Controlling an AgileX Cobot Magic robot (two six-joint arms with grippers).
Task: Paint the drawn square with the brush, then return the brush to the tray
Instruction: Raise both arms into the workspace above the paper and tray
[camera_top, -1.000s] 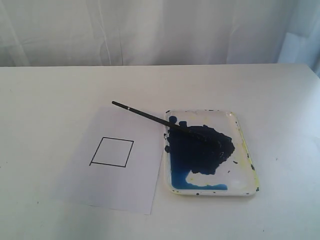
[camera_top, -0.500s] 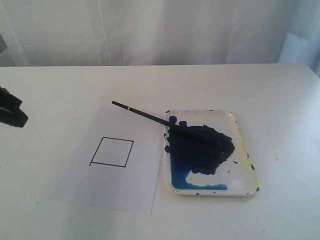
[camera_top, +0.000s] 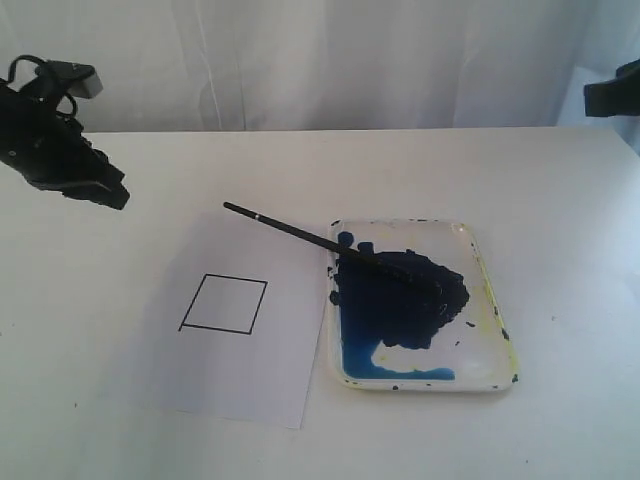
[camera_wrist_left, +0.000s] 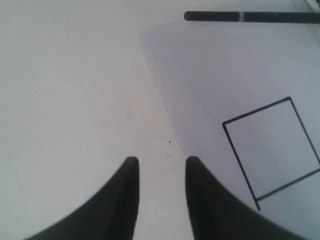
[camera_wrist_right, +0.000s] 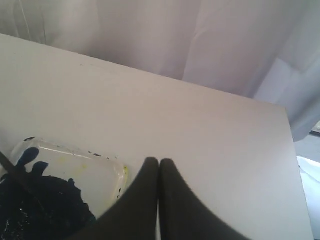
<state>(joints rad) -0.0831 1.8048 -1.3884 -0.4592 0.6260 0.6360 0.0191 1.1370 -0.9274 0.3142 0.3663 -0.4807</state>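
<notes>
On the white counter (camera_top: 400, 170), a paper sheet (camera_top: 235, 375) lies toward 7 o'clock from the middle of the exterior view. The drawn square (camera_top: 224, 304) on it is blank inside. Just beside the sheet, toward 4 o'clock, sits the tray (camera_top: 488, 290), much of its floor covered by a dark blue paint blotch (camera_top: 400, 300). The brush (camera_top: 300, 233) has its tip in the paint and crosses the tray's rim. Its handle points toward 10 o'clock over the sheet's far corner, with the white band close to the end. Whether that end touches the paper cannot be told.

At 10 o'clock from the square, the left gripper (camera_wrist_left: 161, 167) hangs over bare counter beside the sheet's edge, well apart from the brush. Its jaws stand a moderate way apart with nothing between them. The right gripper (camera_wrist_right: 159, 167) has its jaws pressed together and empty, above the counter beyond a corner of the tray. The exterior view shows only a dark piece of that arm at the 2 o'clock edge.
</notes>
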